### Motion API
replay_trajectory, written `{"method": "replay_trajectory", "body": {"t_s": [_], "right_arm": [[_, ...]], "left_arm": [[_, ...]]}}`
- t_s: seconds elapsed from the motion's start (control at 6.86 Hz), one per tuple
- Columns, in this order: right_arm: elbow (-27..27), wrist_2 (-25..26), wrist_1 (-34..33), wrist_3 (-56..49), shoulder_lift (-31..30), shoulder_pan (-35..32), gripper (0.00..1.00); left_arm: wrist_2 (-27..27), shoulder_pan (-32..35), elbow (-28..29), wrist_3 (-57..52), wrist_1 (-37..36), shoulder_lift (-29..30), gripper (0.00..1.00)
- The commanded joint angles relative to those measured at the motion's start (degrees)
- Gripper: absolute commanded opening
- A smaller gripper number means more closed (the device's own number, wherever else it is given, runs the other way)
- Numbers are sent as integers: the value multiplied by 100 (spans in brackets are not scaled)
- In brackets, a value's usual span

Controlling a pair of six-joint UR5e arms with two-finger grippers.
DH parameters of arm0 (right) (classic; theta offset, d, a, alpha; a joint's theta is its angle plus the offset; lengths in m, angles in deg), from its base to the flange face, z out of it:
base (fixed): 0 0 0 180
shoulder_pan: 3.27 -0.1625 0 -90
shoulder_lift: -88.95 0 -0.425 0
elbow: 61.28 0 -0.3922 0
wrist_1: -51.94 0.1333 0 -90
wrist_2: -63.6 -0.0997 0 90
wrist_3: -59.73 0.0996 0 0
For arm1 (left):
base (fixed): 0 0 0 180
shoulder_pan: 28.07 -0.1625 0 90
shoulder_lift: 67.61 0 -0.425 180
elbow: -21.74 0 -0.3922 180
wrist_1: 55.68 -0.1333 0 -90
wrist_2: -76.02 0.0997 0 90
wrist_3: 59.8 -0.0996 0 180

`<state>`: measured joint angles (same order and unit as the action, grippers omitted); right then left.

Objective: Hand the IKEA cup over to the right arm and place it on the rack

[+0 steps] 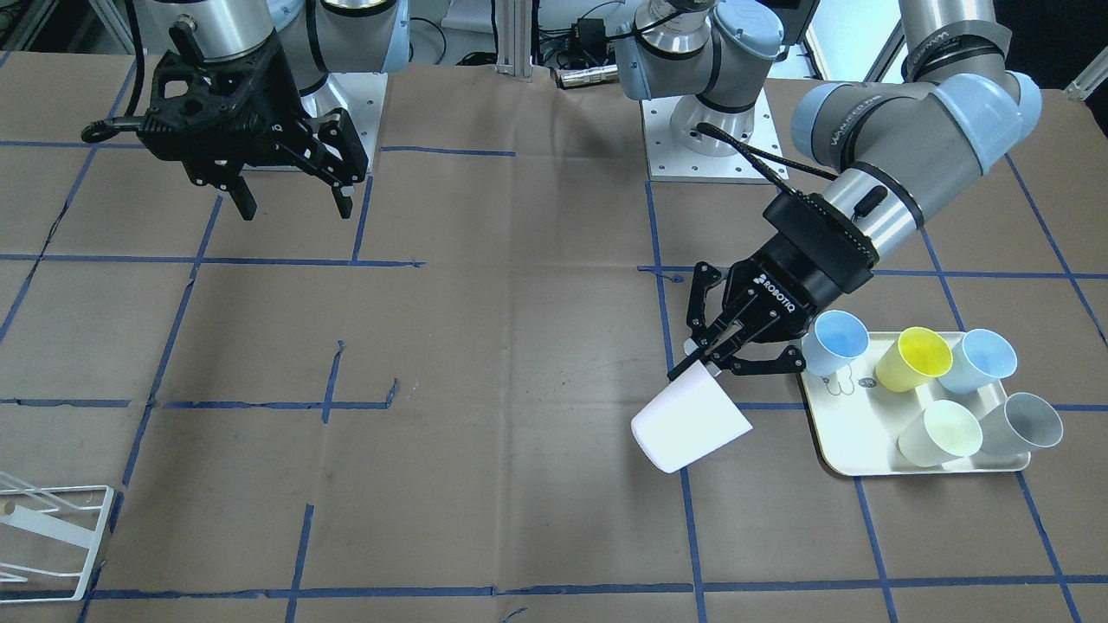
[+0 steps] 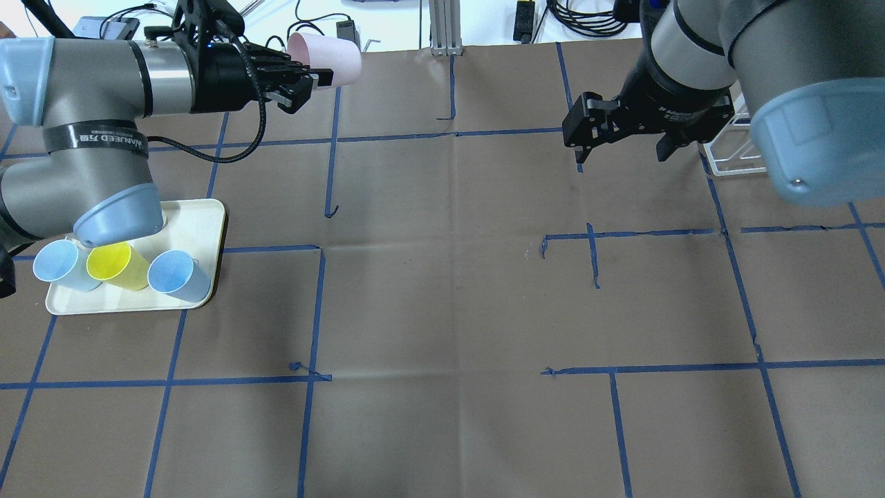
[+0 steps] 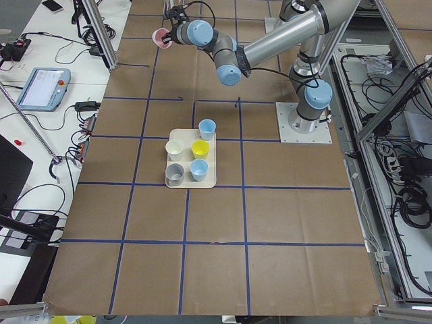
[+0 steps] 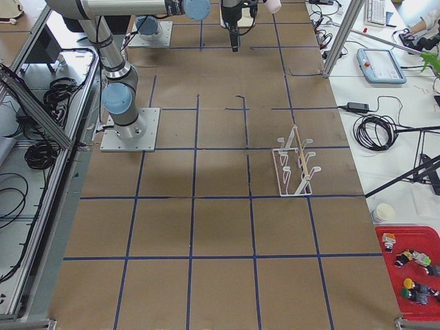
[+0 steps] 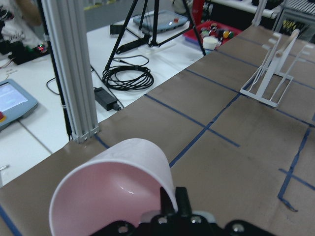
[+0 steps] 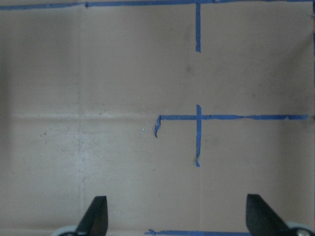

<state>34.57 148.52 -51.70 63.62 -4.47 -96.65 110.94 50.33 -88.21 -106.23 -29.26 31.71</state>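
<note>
My left gripper (image 1: 697, 363) is shut on the rim of a pale pink cup (image 1: 691, 426) and holds it on its side above the table, beyond the tray. In the overhead view this gripper (image 2: 304, 76) and the cup (image 2: 325, 59) are near the top edge, left of centre. The left wrist view shows the cup (image 5: 113, 187) with its mouth toward the camera. My right gripper (image 1: 294, 208) is open and empty, hanging above bare table; it also shows in the overhead view (image 2: 620, 153) and the right wrist view (image 6: 177, 219). The white wire rack (image 1: 52, 541) stands at the table's far edge on my right, partly hidden behind the right arm in the overhead view (image 2: 733, 155).
A cream tray (image 1: 853, 450) on my left holds several cups: two blue, a yellow, a pale green and a grey one. Brown paper with blue tape lines covers the table. An aluminium post (image 5: 69, 73) stands past the far edge near the held cup.
</note>
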Motion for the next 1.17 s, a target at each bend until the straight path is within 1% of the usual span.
{"method": "replay_trajectory", "body": {"t_s": [0.0,0.15,0.29,0.44,0.58,0.73,0.88,1.02], "right_arm": [[56,-1285,-569,24,193,319,100],[73,-2085,-570,233,289,573,99],[99,-2824,-587,566,429,767,99],[256,-3301,-831,995,509,804,99],[649,-3341,-1834,1670,535,804,99],[1193,-3350,-3027,2625,475,804,99],[1555,-3532,-4283,3826,431,813,99],[1611,-3830,-4879,4569,456,822,99]], "left_arm": [[-1095,-18,-264,-50,-810,122,0],[-1275,-1,-351,-145,-1179,201,0],[-1764,0,-552,-181,-1531,210,0],[-1960,0,-789,-190,-2021,219,0],[-2127,0,-957,-208,-2435,263,0],[-2320,0,-1046,-208,-2892,368,0],[-2340,17,-1047,-208,-3053,491,0],[-2357,139,-1047,-121,-3046,509,0]]}}
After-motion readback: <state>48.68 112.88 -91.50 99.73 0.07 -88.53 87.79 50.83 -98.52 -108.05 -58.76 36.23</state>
